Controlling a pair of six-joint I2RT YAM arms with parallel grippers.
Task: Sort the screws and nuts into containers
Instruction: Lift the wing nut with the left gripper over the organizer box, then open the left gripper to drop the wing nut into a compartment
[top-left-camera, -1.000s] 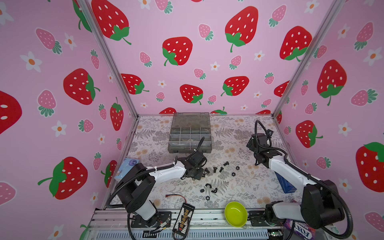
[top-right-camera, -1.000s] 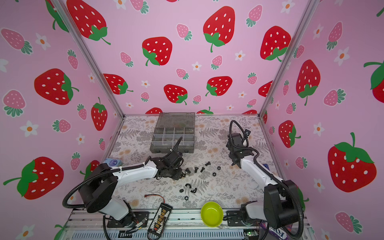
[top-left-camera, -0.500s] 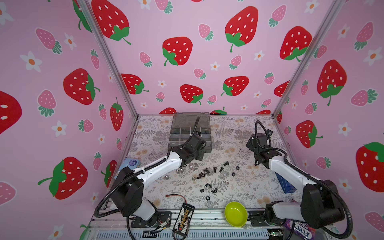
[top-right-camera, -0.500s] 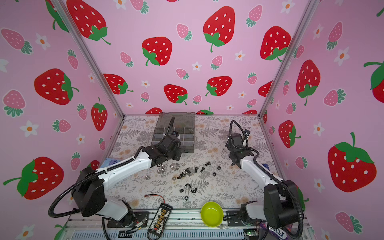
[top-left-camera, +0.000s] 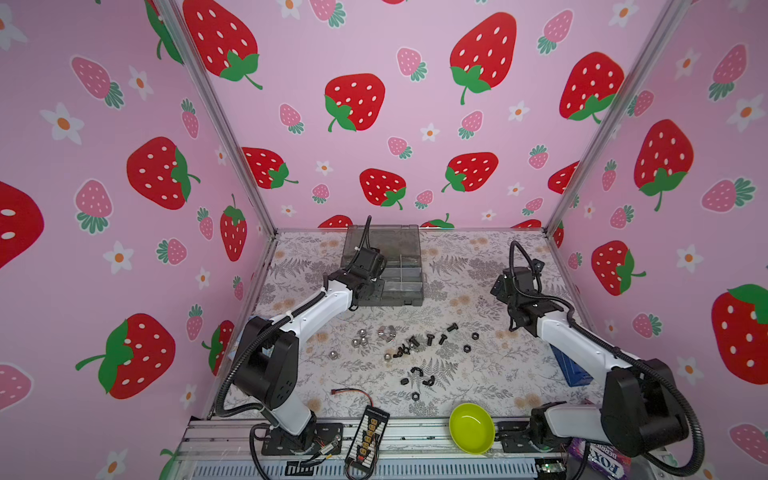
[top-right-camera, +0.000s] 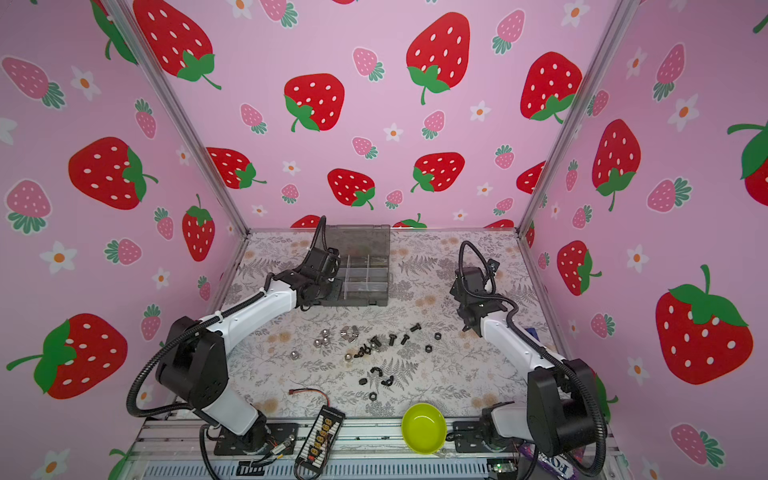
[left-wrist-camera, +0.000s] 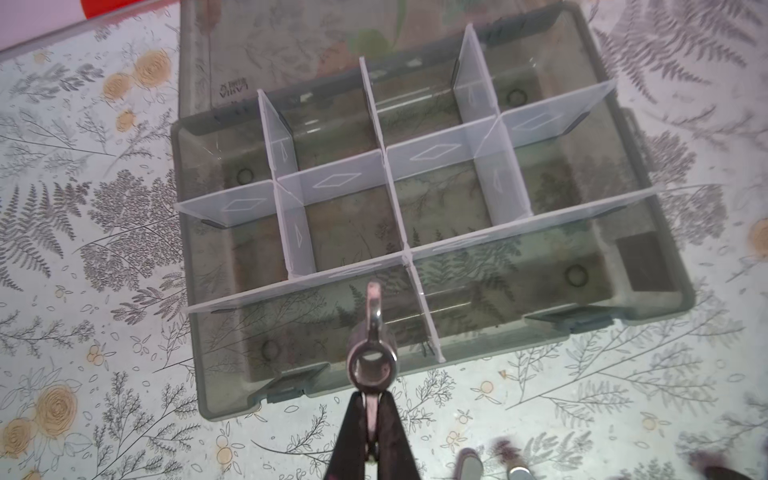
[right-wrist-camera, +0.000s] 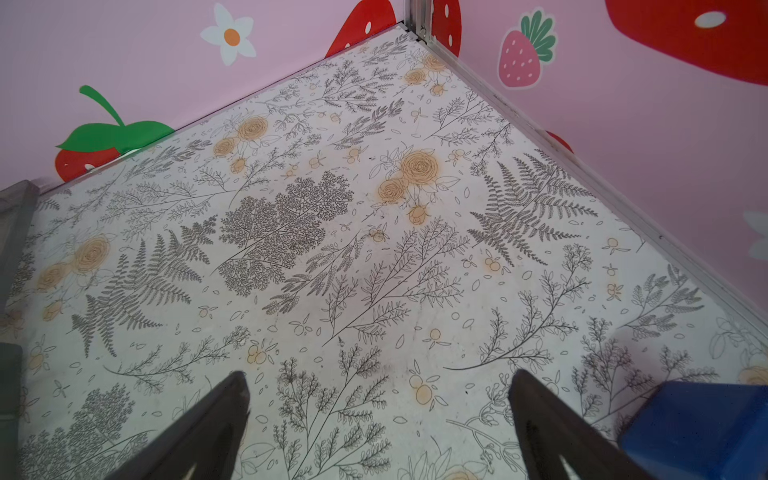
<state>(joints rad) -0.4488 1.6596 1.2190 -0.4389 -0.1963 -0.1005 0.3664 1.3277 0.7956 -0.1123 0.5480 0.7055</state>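
Over the near row of the box (left-wrist-camera: 648, 166), toward its 7 o'clock corner in a top view, the left gripper (left-wrist-camera: 371, 399) hung with its jaws pressed together on one wing of a silver wing nut (left-wrist-camera: 372, 365). One second earlier this gripper had been down at the pile of loose parts on the table (top-left-camera: 478, 374). Half a second earlier it had been midway, and it had then travelled toward 10 o'clock to reach the box. The wrist view showed the wing nut hanging above a near-row compartment (left-wrist-camera: 316, 332), just beside the short divider. The nut was not yet resting on the floor of the box. No part was visible in any compartment, so this was judged to be the first delivery. The next action was judged to be parting the jaws so that the nut dropped inside the divider walls. A release too close to the divider could send it into the neighbouring cell. The remaining nuts (top-left-camera: 361, 336) and the black screws (top-left-camera: 430, 340) lay scattered on the table at 6 o'clock from the box, well apart from it. The right gripper (right-wrist-camera: 380, 378) had not moved. Its jaws were spread wide and empty above bare table at 2 o'clock from the pile. A green bowl (top-left-camera: 471, 428) sat unused at the near edge.
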